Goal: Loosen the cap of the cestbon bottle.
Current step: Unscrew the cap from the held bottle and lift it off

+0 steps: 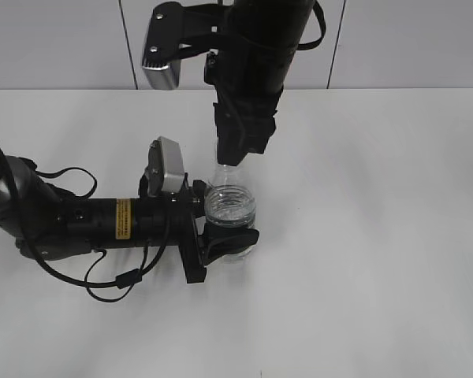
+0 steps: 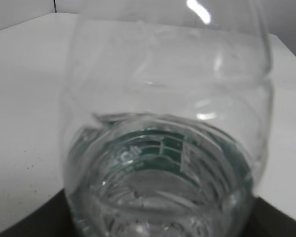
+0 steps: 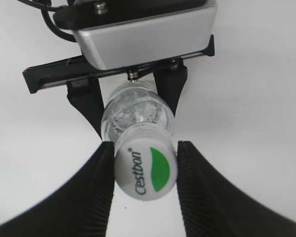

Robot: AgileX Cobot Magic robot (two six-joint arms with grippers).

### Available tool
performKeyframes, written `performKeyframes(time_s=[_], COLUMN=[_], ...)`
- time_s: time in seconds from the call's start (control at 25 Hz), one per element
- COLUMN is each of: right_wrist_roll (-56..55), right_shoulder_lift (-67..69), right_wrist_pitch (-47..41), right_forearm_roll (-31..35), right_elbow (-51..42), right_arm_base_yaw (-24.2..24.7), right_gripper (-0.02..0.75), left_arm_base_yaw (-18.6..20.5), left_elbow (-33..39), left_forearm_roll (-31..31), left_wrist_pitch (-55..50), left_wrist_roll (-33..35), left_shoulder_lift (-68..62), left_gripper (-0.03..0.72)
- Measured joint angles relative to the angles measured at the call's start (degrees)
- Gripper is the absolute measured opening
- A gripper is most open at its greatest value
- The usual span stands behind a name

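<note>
The clear cestbon bottle stands upright on the white table. My left gripper is shut on its lower body from the left. In the left wrist view the bottle fills the frame and a dark greenish tint shows through the plastic. My right gripper comes down from above over the neck. In the right wrist view its two black fingers press both sides of the white cap, which bears a green leaf mark and the word Cestbon. The bottle body shows behind the cap.
The white table spreads around the bottle, with a pale wall behind. The left arm and its cables lie low along the table at left. The right arm hangs down at top centre.
</note>
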State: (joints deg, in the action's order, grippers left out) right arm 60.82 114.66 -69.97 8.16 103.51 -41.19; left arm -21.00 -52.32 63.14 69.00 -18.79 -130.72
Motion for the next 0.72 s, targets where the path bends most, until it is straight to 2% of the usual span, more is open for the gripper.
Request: performKeyframes(time_s=[0.32, 0.72], right_wrist_roll=[10.5, 16.4], right_shoulder_lift=[0.0, -1.2], right_wrist_pitch=[0.0, -0.3], right_forearm_roll=[-0.1, -2.8], right_elbow=[0.0, -0.1], right_arm_base_yaw=[0.0, -0.1], right_gripper=[0.293, 0.291], left_arm_base_yaw=[0.0, 0.0], left_elbow=[0.0, -0.2], left_forearm_roll=[0.3, 0.5], left_wrist_pitch=[0.0, 0.0], left_wrist_roll=[-0.1, -0.4], left_shoulder_lift=[0.0, 0.0], left_gripper=[0.412, 0.412])
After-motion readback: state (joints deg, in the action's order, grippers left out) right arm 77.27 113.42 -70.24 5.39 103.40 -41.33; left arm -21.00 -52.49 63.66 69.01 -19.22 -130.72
